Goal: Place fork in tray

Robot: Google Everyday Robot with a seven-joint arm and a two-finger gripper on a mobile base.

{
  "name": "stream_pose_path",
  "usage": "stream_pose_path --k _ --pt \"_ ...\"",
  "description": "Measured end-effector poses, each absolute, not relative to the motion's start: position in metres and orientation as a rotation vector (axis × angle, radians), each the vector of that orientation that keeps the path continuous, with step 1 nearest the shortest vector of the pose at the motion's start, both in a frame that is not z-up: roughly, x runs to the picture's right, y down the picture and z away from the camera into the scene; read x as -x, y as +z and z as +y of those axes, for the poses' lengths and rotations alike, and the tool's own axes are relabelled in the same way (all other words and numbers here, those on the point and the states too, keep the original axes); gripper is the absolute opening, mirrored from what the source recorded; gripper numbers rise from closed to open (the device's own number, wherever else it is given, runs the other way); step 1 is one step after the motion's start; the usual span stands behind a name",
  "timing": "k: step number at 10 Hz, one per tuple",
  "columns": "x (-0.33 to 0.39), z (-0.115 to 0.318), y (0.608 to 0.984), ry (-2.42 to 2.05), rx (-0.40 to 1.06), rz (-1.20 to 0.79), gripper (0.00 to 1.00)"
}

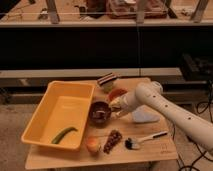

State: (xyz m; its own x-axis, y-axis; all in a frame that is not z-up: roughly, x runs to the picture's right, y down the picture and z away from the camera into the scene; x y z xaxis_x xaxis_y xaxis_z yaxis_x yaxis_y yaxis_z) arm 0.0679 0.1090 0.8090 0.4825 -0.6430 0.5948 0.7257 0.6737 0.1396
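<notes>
The yellow tray [37, 120] stands on the left of the wooden table and holds one green pod-like item [64, 134]. My gripper [115, 106] is at the end of the white arm [165, 107], low at the right rim of the brown bowl [99, 112], just right of the tray. I cannot pick out the fork with certainty. It may be hidden by the gripper or lie in the bowl, where something pale shows.
A white-handled brush with a dark head [145, 138] lies at the front right. Dark grapes [113, 141] and an orange fruit [92, 145] sit at the front. A pale cloth [145, 116], a red bowl [118, 93] and a striped item [106, 80] are behind.
</notes>
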Motion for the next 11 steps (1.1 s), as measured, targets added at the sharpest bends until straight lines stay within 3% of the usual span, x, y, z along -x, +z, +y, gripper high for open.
stream_pose_path --k 11 --pt "-0.0655 0.1071 0.8182 -0.855 0.112 -0.628 0.44"
